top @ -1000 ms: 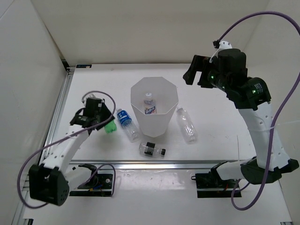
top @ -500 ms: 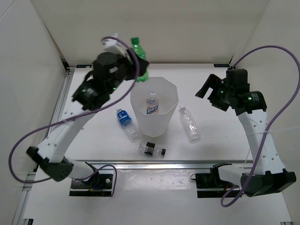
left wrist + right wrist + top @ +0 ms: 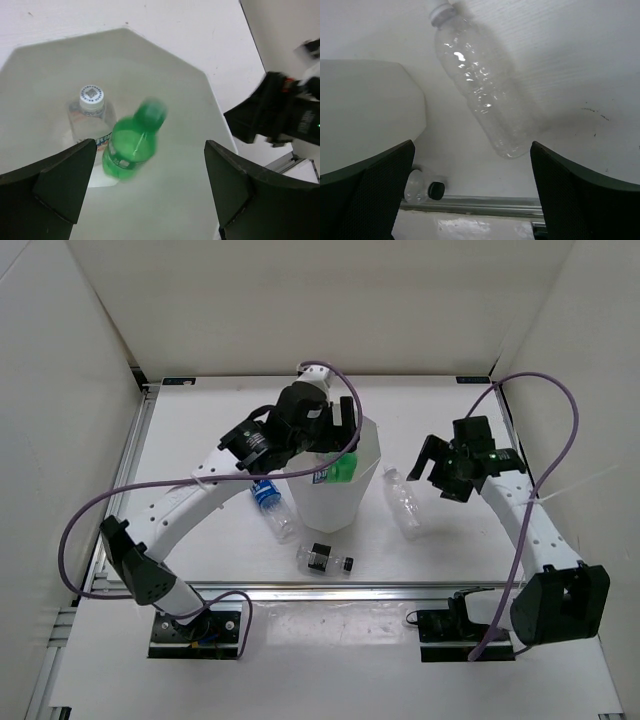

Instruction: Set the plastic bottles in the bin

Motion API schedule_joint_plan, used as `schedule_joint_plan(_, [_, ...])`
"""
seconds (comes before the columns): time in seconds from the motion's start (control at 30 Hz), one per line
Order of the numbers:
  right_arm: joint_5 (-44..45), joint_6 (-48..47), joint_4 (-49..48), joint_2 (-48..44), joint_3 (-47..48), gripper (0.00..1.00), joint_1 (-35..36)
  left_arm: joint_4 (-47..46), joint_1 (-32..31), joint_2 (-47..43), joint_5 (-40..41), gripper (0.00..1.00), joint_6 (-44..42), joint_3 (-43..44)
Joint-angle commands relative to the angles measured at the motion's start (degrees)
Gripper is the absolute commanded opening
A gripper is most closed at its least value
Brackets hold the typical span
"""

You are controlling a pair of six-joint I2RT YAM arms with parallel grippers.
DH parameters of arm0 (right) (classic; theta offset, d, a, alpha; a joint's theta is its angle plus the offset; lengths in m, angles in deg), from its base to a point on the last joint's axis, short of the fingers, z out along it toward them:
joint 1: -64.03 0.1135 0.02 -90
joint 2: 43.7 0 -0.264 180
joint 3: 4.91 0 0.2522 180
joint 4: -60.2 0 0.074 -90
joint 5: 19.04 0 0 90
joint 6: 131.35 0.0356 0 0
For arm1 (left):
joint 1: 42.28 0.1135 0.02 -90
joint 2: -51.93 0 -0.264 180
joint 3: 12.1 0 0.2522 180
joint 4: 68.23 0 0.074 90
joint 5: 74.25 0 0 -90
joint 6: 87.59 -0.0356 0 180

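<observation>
My left gripper (image 3: pixel 338 445) hangs open over the bin (image 3: pixel 325 504). Below its jaws a green bottle (image 3: pixel 131 142) falls blurred inside the bin (image 3: pixel 200 85), free of both fingers, and shows green through the bin's open top. A clear bottle with a white cap (image 3: pixel 91 111) stands inside the bin. My right gripper (image 3: pixel 440 466) is open just above the plain clear bottle (image 3: pixel 480 95), which lies on the table (image 3: pixel 402 505). The blue-labelled bottle (image 3: pixel 270 502) and the black-labelled bottle (image 3: pixel 325 560) lie on the table beside the bin.
White walls enclose the table on the left, back and right. A metal rail (image 3: pixel 330 590) runs along the near edge. In the right wrist view the bin wall (image 3: pixel 365 110) stands at the left, with the black-labelled bottle's cap (image 3: pixel 436 190) below it.
The left arm lifted the green bottle from the table's left side to above the bin, then opened and let it drop. The right arm came down over the plain clear bottle.
</observation>
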Motion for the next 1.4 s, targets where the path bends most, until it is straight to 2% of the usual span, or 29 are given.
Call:
schedule_joint_plan(0.0, [-0.17,-3.22,-6.66,1.74,-4.35,1.0,-0.2,2.43,-0.77,-5.27,3.67,1.0,-1.19,4.81])
schedule_joint_plan(0.07, [1.4,-6.03,-7.9,4.99,-5.77,1.0,1.29,3.66,-2.26,-8.07,9.19,1.0,-1.9,7.97])
schedule_joint_plan(0.17, [1.94,-6.74,-10.44,9.11,-7.53,1.0,2.79,4.45,-2.79,-15.86,16.91,1.0,-0.06,7.03])
schedule_joint_plan(0.27, [1.94,-7.44,-11.76,12.89,-6.92,1.0,3.84,4.98,-2.79,-24.14,21.86,1.0,4.33,-1.39])
schedule_joint_plan(0.3, [1.94,-7.44,-12.38,13.78,-5.53,1.0,3.84,5.5,-2.79,-29.65,24.31,1.0,5.3,-7.16])
schedule_joint_plan(0.4, [0.53,-7.44,-13.0,18.17,-3.68,1.0,4.37,11.38,-2.79,-38.46,28.53,1.0,12.5,-13.96])
schedule_joint_plan(0.5, [0.53,-6.74,-13.0,23.44,-1.13,1.0,5.07,19.88,-2.79,-43.75,29.25,1.0,20.24,-19.16])
schedule_joint_plan(0.6, [0.53,-6.13,-13.0,28.45,-0.07,0.92,5.6,25.26,-2.79,-47.01,29.25,1.0,25.34,-22.5])
schedule_joint_plan(0.7, [0.53,-4.72,-13.0,28.47,-0.85,0.74,5.6,27.65,-2.79,-48.42,28.64,1.0,27.89,-24.87])
schedule_joint_plan(0.73, [0.53,-4.72,-13.0,27.42,-1.64,0.65,5.6,28.7,-2.79,-48.43,28.12,1.0,28.77,-25.4])
schedule_joint_plan(0.9, [1.05,-3.49,-9.58,18.3,-0.16,0.51,5.07,29.94,-2.79,-49.48,28.11,1.0,32.72,-30.14])
schedule_joint_plan(1.07, [3.43,-0.51,-1.75,5.99,9.05,0.43,7.0,27.75,-2.79,-50.01,30.12,1.0,37.47,-36.21])
schedule_joint_plan(1.13, [4.3,0.11,-0.96,1.67,16.6,0.43,8.05,24.69,-2.79,-50.01,30.66,1.0,38.97,-39.72])
schedule_joint_plan(1.23, [5.71,-1.19,-0.43,1.65,29.87,0.45,12.71,20.64,-2.79,-50.01,29.96,1.0,38.97,-44.73])
schedule_joint_plan(1.37, [9.39,-6.45,0.09,9.1,44.21,0.45,24.39,14.75,-2.79,-46.68,28.73,1.0,38.09,-47.82])
